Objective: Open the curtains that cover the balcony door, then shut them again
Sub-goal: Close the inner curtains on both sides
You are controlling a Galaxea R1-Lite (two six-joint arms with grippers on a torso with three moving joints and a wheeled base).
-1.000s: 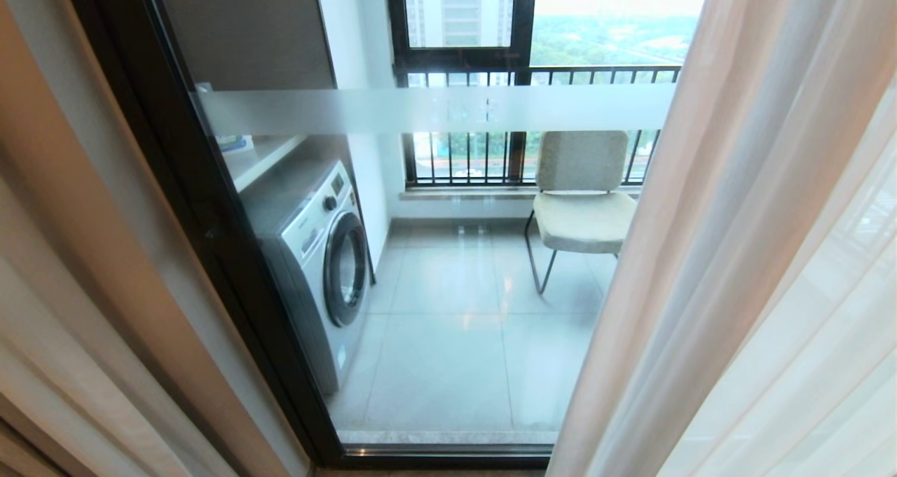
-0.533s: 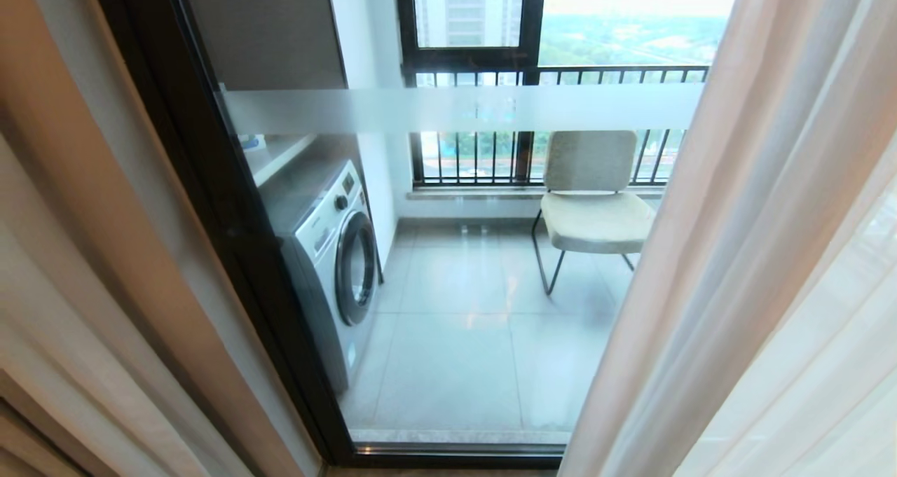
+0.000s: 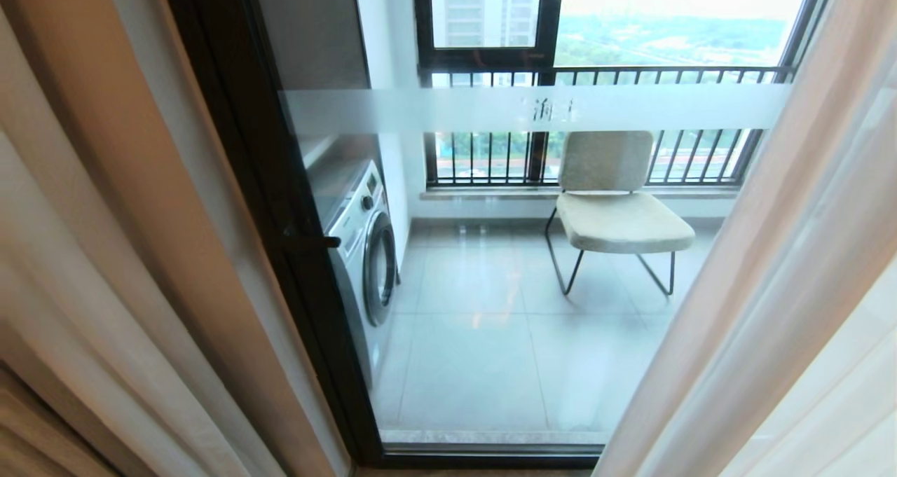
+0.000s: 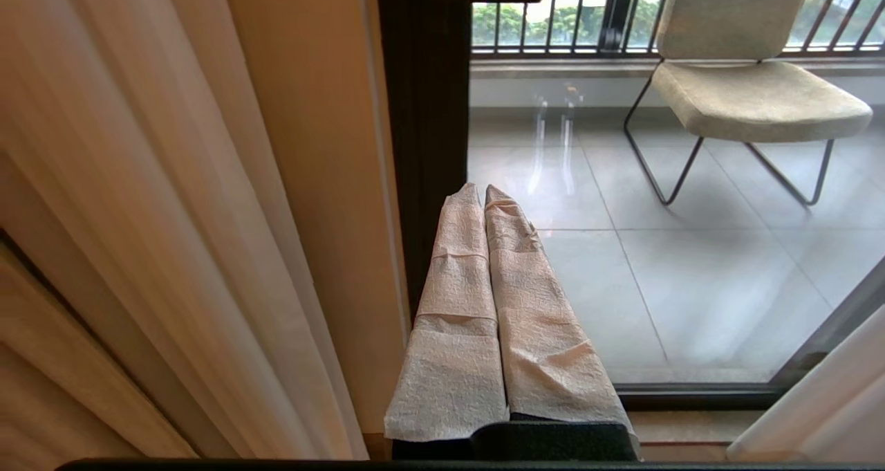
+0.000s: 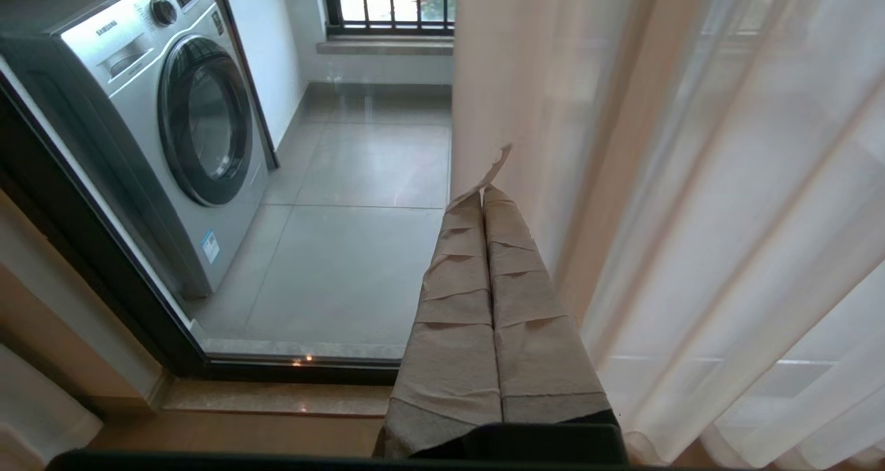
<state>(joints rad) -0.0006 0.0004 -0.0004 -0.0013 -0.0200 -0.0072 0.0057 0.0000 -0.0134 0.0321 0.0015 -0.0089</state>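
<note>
The balcony door [image 3: 532, 365] is clear glass in a black frame [image 3: 280, 204], with a frosted band [image 3: 532, 109] across it. Sheer white curtains [image 3: 792, 309] hang at the right and beige curtains [image 3: 105, 253] at the left, with the glass bare between them. My left gripper [image 4: 482, 191] is shut and empty, its wrapped fingers [image 4: 456, 284] pointing at the door frame [image 4: 425, 146] beside the beige curtain [image 4: 138, 201]. My right gripper [image 5: 482, 193] is shut too, holding nothing, beside the sheer curtain [image 5: 691, 180]. Neither arm shows in the head view.
Beyond the glass stand a washing machine [image 3: 364, 246] at the left and a beige chair [image 3: 617, 218] on a tiled balcony floor [image 3: 490, 351]. A black railing and window [image 3: 596, 78] close the far side. A stone sill [image 5: 276, 395] runs under the door.
The whole head view has shifted, so the camera has moved leftward: more of the chair and railing shows and the door frame sits further right. Nothing in the scene itself has moved.
</note>
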